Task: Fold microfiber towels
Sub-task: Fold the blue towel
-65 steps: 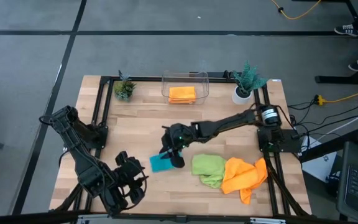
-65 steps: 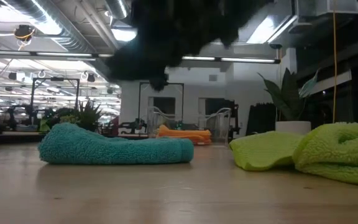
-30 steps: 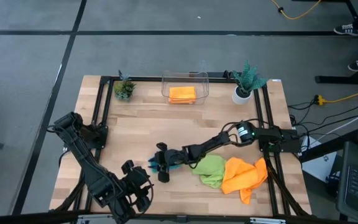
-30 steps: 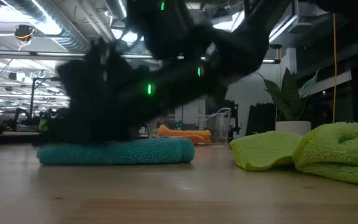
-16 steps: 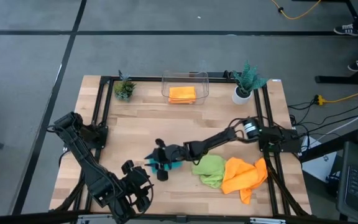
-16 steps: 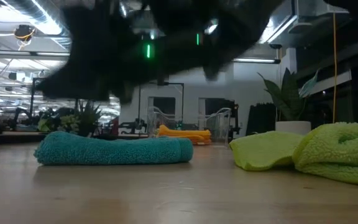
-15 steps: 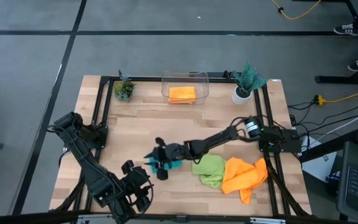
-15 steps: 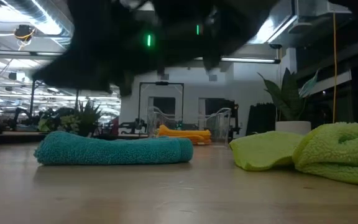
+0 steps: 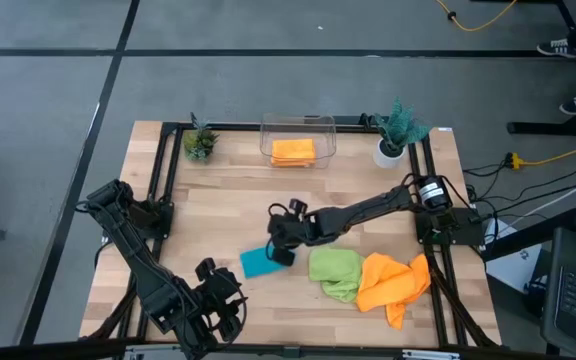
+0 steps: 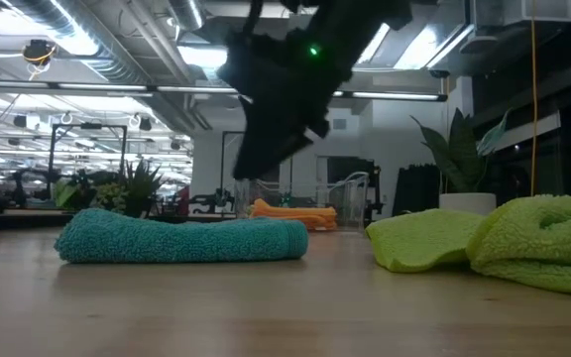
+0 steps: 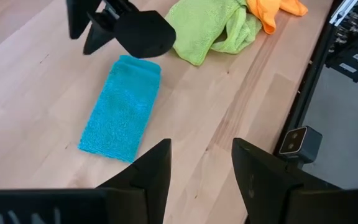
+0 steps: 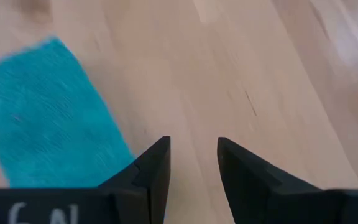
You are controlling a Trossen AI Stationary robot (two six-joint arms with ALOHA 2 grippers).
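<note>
A teal-blue towel (image 9: 259,263) lies folded into a narrow strip, flat on the wood, also seen in the low view (image 10: 181,239). My right gripper (image 9: 282,248) hangs open just above and beside its far right end; its wrist view shows bare wood between the fingers (image 12: 193,149) and the towel (image 12: 42,137) off to one side. A crumpled lime green towel (image 9: 334,272) and an orange towel (image 9: 392,283) lie at the front right. My left gripper (image 11: 201,163) waits open at the front left, facing the teal towel (image 11: 120,111).
A clear bin (image 9: 298,128) holding a folded orange towel (image 9: 293,151) stands at the far edge, between two small potted plants (image 9: 200,144) (image 9: 397,128). Bare wood lies between the bin and the teal towel.
My right gripper was held above the teal towel. It has come down lower, drawn back toward the table's right and far side, and tipped its fingers more steeply downward. The towel has stayed folded and flat where it was.
</note>
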